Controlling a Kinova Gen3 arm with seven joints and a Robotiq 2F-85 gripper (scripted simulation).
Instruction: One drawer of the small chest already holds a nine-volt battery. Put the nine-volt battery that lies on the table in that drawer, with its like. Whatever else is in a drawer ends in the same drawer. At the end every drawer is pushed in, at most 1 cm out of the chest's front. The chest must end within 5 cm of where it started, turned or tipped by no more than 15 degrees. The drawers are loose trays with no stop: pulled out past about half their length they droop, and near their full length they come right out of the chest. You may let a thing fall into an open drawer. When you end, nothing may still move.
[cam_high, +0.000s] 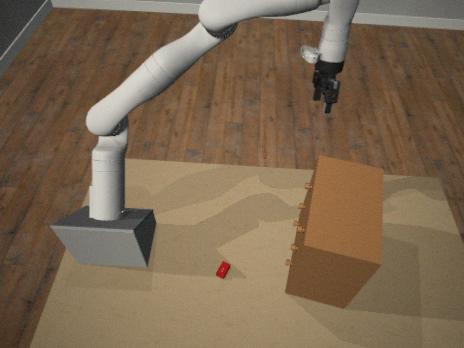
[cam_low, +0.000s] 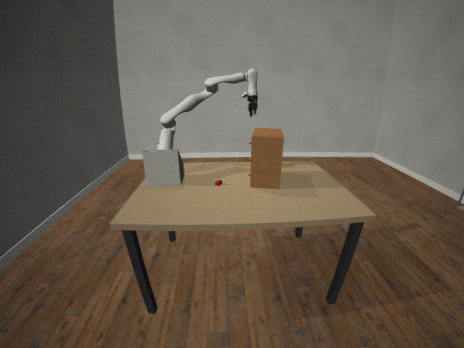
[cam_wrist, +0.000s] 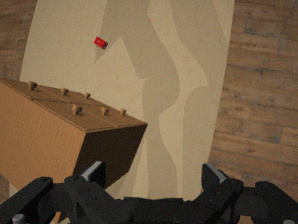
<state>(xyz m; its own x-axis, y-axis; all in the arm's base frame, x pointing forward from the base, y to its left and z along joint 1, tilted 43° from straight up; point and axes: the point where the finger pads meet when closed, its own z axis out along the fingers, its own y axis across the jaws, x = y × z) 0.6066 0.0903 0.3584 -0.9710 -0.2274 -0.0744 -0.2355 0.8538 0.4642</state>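
Observation:
The nine-volt battery (cam_high: 223, 270) (cam_low: 218, 183) (cam_wrist: 100, 42) is a small red block lying on the table, between the robot's base and the chest's front. The orange-brown chest (cam_high: 345, 210) (cam_low: 266, 160) (cam_wrist: 40, 135) stands upright with its knobbed front towards the base. All its drawers look pushed in, so what they hold is hidden. Several small knobs show on the front in the wrist view. My gripper (cam_high: 322, 104) (cam_low: 252, 114) (cam_wrist: 153, 173) is open and empty, high above the table and higher than the chest's top, over towards the far side in the top view.
The table (cam_high: 175, 310) (cam_low: 240, 207) (cam_wrist: 65, 60) carries the grey base block (cam_high: 110, 245) (cam_low: 162, 167) of the arm at its left. The chest stands on the right part of the table. The wooden floor lies beyond the table's edges.

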